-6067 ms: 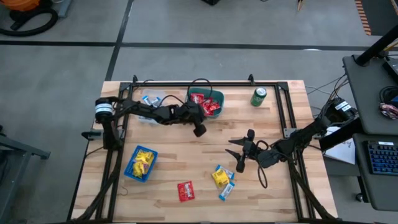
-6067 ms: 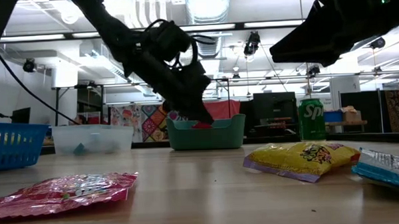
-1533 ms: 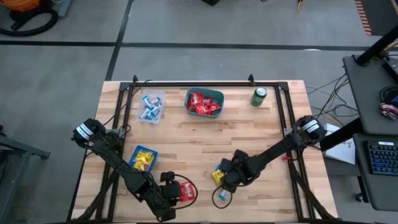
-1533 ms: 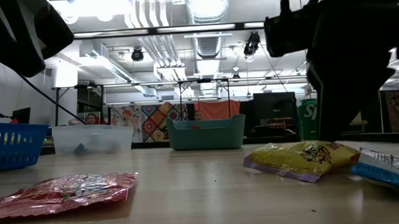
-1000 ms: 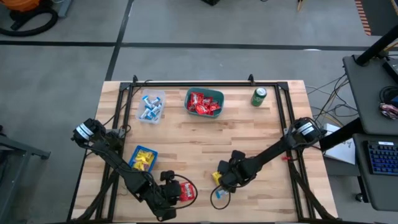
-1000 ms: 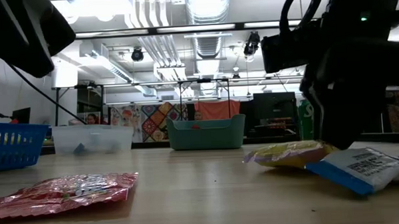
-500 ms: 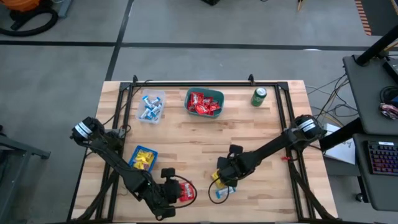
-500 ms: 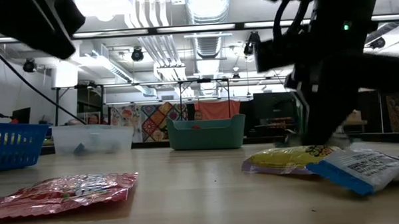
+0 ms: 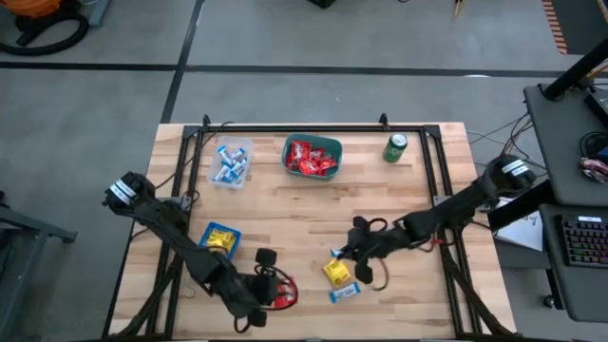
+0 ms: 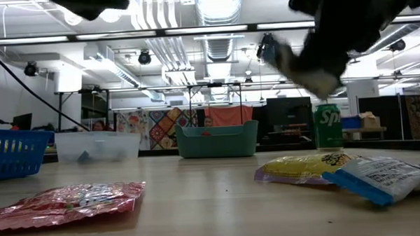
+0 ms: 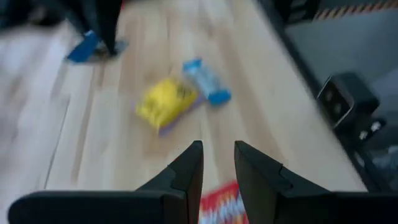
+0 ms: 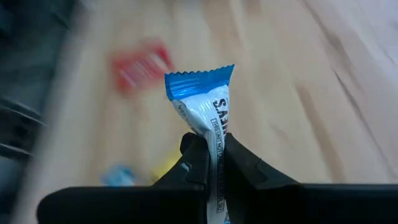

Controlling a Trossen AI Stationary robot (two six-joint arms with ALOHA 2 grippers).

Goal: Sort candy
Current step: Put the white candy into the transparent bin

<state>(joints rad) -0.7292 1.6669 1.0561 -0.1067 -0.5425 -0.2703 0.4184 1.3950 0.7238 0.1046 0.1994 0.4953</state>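
Landmark: the teal plastic bin (image 9: 313, 155) of red packets at the far middle of the wooden table (image 9: 381, 180); every place below is told from it.
Right gripper: right gripper (image 12: 210, 163), lifted above the table on the near right of the bin, fingers pressed together on a blue-and-white crinkly wrapper (image 12: 208, 118) that stands up between them.
Grip risk: the pinch is on the wrapper's middle only; I judge a swing toward the bins could let the slick foil slide out or flop over.
Destination: the clear plastic tub (image 9: 231, 161) of blue-and-white sweets, just left of the teal bin. Releasing too early or too far right would land the wrapper among the red ones.
Left gripper: left gripper (image 11: 216, 169), at the near edge well to the near left of the bin, just over a red crinkly packet (image 9: 285, 292); fingers slightly apart, and I cannot tell whether they hold anything.
Left risk: closing off-centre may only shove the flat packet.
Loose candy: a yellow crinkly packet (image 9: 336, 274) and a second blue-and-white wrapper (image 9: 344, 292) lie touching, near-right of the bin; a low pass of either arm could scatter them.
Blue basket: the blue mesh basket (image 9: 217, 240) of yellow packets sits well to the near left, beside the left arm.
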